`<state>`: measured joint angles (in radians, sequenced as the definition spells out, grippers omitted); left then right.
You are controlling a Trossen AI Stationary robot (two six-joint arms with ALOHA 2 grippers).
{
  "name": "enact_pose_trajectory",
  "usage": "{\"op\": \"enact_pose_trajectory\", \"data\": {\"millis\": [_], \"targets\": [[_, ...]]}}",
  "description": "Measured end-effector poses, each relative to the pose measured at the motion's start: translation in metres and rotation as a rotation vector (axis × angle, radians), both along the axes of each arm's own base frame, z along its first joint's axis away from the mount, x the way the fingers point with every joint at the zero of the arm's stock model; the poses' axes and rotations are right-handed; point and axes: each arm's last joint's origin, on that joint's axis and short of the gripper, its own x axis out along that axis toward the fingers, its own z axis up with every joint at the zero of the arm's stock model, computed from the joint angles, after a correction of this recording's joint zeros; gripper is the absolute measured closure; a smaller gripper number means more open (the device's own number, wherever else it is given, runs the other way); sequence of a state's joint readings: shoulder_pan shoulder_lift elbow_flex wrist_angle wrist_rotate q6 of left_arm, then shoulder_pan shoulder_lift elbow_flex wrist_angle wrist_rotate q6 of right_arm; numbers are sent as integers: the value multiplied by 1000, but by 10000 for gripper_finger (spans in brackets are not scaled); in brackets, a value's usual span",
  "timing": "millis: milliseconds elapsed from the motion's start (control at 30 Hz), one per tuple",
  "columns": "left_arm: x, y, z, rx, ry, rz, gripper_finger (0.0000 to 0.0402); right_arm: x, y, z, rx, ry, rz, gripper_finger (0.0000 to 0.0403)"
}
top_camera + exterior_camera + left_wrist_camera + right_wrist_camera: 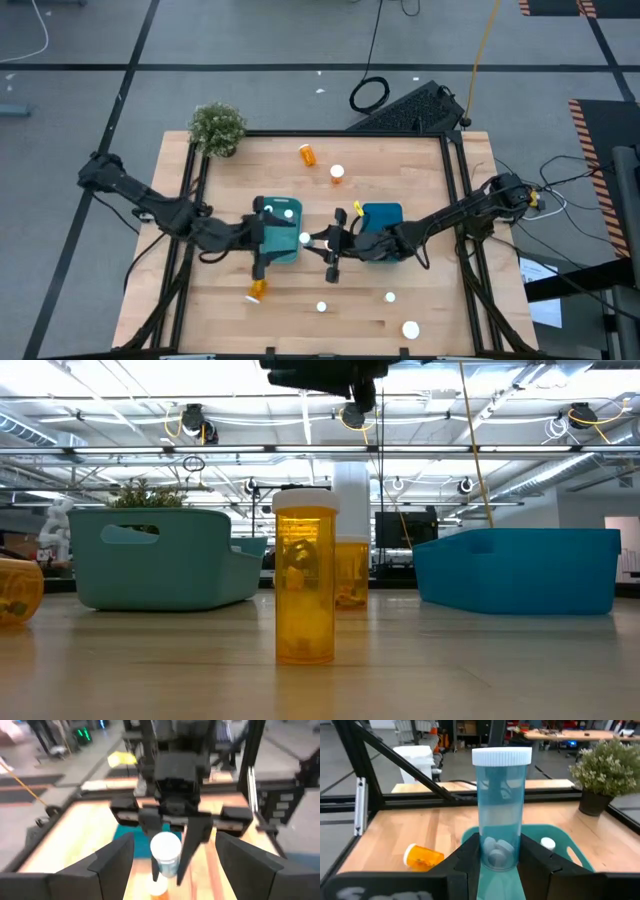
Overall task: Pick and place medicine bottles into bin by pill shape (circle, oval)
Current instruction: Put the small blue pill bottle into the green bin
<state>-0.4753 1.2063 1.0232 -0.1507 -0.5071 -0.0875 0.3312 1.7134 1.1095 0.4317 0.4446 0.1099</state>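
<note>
A clear medicine bottle [500, 810] with a white cap and white pills stands upright in my right gripper [500, 862], between the teal bin [277, 243] and the blue bin [381, 215]. Its cap [304, 238] lies close to the teal bin's right rim. My left gripper [172, 870] is open over the teal bin and faces that bottle [166, 851] without touching it. Two white-capped bottles lie in the teal bin. Other bottles stand or lie on the table: orange ones [308, 154] [257, 290] and white-capped ones [337, 173] [322, 307]. My right gripper pinches the clear bottle's lower body [481, 851] between its two fingers, one on each side. The fingers come level from the table's right side. The bottle stands upright with its cap up. Its base is hidden between the fingers.
A potted plant [217, 128] stands at the far left corner. More white-capped bottles [390, 296] [411, 328] stand near the front edge. In the low view an upright orange bottle [305, 575] stands in front of both bins. A black frame [455, 200] borders the table.
</note>
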Motion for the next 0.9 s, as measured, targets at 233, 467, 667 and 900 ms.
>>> {"op": "enact_pose_trajectory", "data": {"millis": [233, 467, 667, 900], "targets": [[27, 10, -24, 24, 123, -8, 121, 0, -2, -3, -7, 28, -5, 304], [38, 16, -31, -10, 138, -24, 164, -1, -2, -6, -19, 62, -5, 303], [38, 15, -30, -31, 139, -53, 213, -1, -2, -6, -21, 67, -3, 303], [38, 15, -29, -17, 132, -57, 264, -1, -2, -6, -20, 66, -3, 303]]}}
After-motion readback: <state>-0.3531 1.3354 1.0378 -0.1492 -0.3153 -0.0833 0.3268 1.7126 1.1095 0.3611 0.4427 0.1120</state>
